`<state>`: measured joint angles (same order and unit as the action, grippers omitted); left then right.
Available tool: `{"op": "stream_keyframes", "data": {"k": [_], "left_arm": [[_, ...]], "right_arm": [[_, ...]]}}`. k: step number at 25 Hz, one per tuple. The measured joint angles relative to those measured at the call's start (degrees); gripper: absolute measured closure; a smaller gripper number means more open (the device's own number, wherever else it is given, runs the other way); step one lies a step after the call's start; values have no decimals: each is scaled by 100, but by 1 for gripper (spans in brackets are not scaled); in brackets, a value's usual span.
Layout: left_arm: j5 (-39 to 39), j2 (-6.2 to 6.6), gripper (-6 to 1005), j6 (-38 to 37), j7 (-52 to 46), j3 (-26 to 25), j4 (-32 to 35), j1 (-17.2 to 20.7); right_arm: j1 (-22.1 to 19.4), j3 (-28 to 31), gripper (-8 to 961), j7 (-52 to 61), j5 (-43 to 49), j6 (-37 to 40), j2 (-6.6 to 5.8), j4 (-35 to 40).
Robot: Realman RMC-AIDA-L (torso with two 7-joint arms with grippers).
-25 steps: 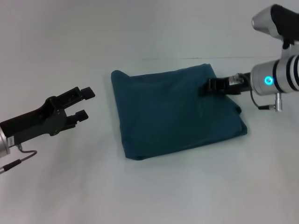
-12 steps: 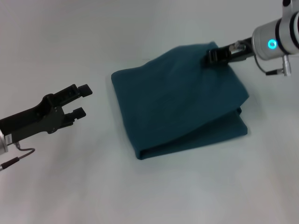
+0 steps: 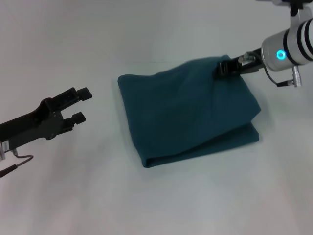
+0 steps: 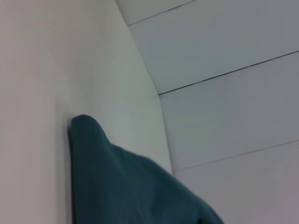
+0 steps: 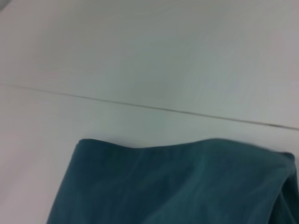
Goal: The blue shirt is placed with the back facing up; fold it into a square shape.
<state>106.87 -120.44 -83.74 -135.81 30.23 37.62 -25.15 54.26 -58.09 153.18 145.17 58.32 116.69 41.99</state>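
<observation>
Left gripper: my left gripper (image 3: 80, 104) hangs low over the table's left side, well apart from the shirt, its two fingers spread with nothing between them. Against half a second ago it sits slightly farther left; otherwise little differs.

Shirt: the shirt (image 3: 188, 115) lies folded in a thick, roughly square pad at mid-table, plain teal side up. Its near fold edge runs along the front, and its left edge runs away from me. The layers gape at the near right corner.

Long axis: the pad is a little wider left to right than front to back, with the whole shape turned slightly so the near edge rises toward the right.

Table: the white table (image 3: 156, 196) carries only the shirt.

Right gripper: my right gripper (image 3: 226, 68) is at the far right corner of the shirt, clamped on the cloth and holding that corner raised off the table. It stands about where it did half a second ago; a second ago it was lower and the pad lay flat.

Wrist views: the left wrist camera shows a rounded corner of the shirt (image 4: 117, 182) on the table; the right one shows the far edge of the shirt (image 5: 177, 182) against white surface.
</observation>
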Motion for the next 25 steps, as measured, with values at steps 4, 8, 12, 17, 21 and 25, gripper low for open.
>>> {"op": "stream_keyframes", "data": {"k": [4,8,12,17,21,25], "left_arm": [[0,1,51,12,-10,0,-6,-14],[0,-2,51,17,-15,0,-43,-30],[0,-4,52,43,-14,1,-78,-34],[1,-6,52,72,-39,0,-80,-34],[1,-6,51,88,-47,1,-80,-46],[1,-11,50,88,-48,1,-80,-51]], "right_arm": [[-18,0,885,-23,-1,-94,-9,-163],[-55,-2,884,-104,0,-258,-26,-307],[-56,22,882,-216,-24,-439,-31,-525],[-23,8,880,-205,-10,-529,-38,-751],[22,-13,878,-153,2,-569,-126,-946],[33,-3,841,-115,124,-612,-161,-1002]]}}
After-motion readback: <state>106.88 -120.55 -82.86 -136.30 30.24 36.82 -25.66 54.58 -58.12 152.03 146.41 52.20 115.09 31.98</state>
